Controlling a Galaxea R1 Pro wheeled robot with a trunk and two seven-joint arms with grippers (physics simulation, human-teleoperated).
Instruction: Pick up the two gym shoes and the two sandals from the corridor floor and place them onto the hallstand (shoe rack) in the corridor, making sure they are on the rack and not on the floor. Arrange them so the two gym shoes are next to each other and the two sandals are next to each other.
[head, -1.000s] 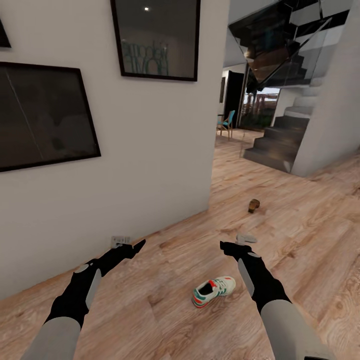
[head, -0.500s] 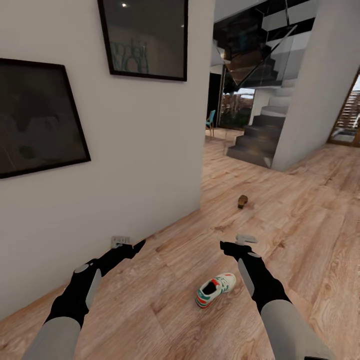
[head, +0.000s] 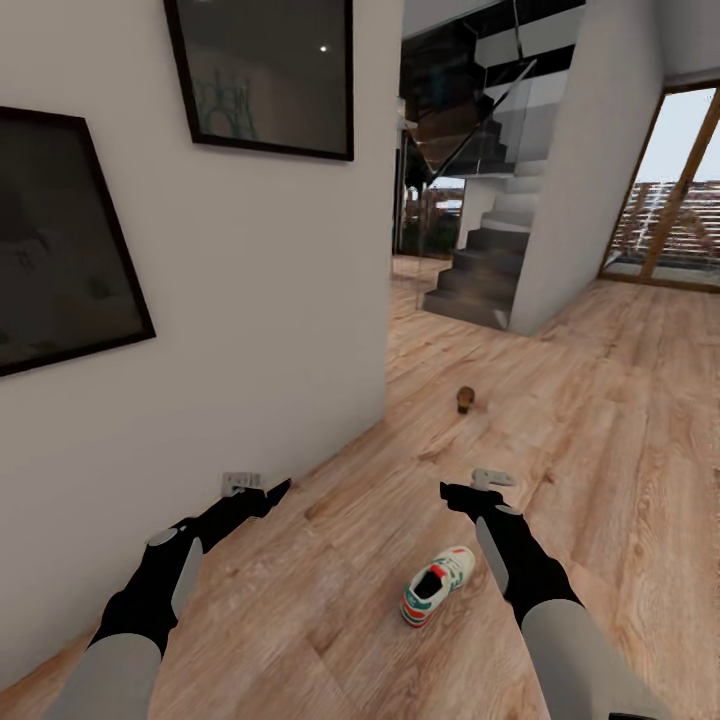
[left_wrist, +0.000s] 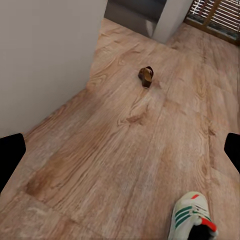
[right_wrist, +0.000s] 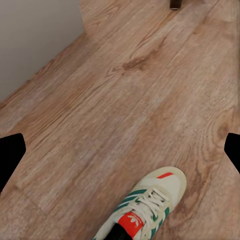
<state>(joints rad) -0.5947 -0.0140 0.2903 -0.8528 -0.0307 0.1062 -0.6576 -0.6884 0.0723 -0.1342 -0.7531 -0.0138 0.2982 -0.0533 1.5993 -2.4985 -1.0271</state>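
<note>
Both grippers, left and right, had jaws spread apart, holding nothing. 1 sneaker lay on the wood floor between the arms; 1 brown sandal sat farther off, near the wall corner

The head camera looks forward and down along the corridor floor beside the wall. Both wrist cameras look low over the same floor, sharing the sneaker.
</note>
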